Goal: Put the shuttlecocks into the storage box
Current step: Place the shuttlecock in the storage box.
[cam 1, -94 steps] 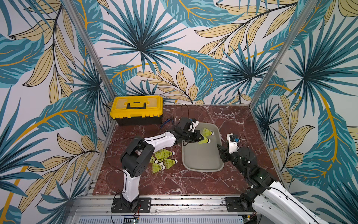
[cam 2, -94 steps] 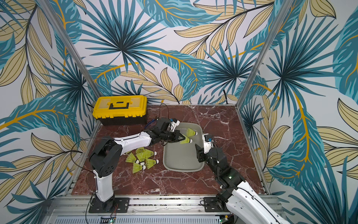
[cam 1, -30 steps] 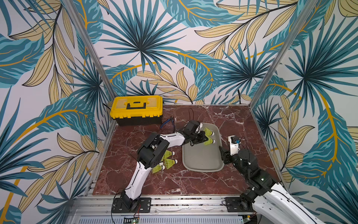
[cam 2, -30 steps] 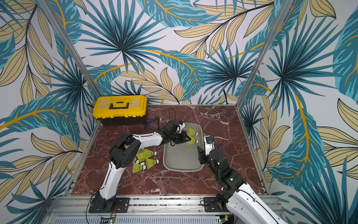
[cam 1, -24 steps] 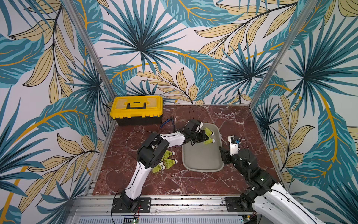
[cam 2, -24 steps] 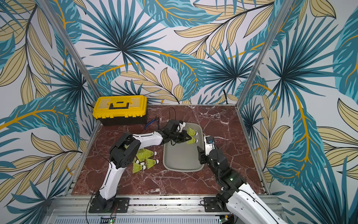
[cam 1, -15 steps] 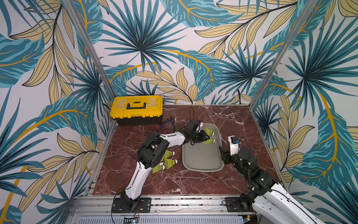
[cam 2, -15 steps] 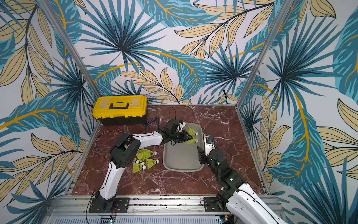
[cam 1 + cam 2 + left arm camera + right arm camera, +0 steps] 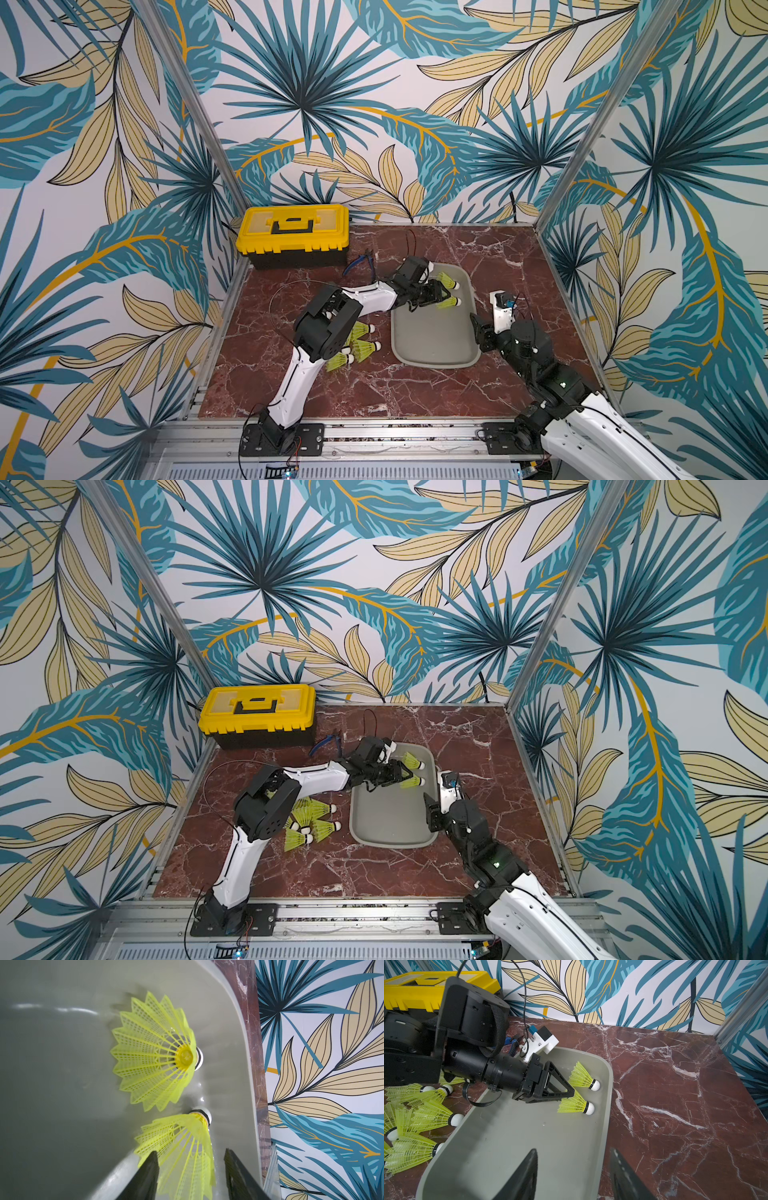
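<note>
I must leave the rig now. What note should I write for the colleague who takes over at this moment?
Left gripper: open, jaws either side of the skirt of the nearer shuttlecock, which lies in the grey storage tray.
Right gripper: open, empty, above the tray's rim on its own side.
Done: two in the tray; the other shuttlecock lies beside the first at the far end.
Left: the pile of shuttlecocks on the marble table beside the tray, partly hidden, so the count is unclear.
</note>
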You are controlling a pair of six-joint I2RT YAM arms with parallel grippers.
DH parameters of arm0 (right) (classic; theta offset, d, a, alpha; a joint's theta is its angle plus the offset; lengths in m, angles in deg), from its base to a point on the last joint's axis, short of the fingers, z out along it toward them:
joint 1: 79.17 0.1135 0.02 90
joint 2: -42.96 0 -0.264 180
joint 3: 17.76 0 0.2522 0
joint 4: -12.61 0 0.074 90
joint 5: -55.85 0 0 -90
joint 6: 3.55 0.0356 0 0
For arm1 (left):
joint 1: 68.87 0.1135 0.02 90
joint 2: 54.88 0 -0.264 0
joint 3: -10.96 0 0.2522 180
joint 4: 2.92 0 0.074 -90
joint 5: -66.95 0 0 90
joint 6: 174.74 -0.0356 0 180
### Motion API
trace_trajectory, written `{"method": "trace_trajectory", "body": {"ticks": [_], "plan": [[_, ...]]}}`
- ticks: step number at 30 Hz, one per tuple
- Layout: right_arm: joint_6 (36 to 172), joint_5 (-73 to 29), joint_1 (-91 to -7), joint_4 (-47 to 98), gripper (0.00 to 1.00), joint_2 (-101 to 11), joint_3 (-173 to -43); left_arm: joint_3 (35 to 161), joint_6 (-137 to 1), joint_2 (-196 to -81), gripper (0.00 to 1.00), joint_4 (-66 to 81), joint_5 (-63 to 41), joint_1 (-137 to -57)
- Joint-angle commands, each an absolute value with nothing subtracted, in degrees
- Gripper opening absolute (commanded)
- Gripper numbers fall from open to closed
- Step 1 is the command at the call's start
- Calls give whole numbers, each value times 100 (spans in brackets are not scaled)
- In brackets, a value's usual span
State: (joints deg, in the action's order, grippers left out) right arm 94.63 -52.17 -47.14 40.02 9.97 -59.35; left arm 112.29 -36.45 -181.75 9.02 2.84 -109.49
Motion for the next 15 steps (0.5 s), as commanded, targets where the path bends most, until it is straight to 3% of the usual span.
{"method": "trace_trajectory", "body": {"ticks": [1,15], "plan": [[9512,-5310,-4690,4104,55,1054,-5789,11050,-3870,-17689,55,970,109,-10915],[9444,-5371,-4691,4133,56,1066,-5789,10369,-4788,-16342,56,1828,-548,-10639]]}}
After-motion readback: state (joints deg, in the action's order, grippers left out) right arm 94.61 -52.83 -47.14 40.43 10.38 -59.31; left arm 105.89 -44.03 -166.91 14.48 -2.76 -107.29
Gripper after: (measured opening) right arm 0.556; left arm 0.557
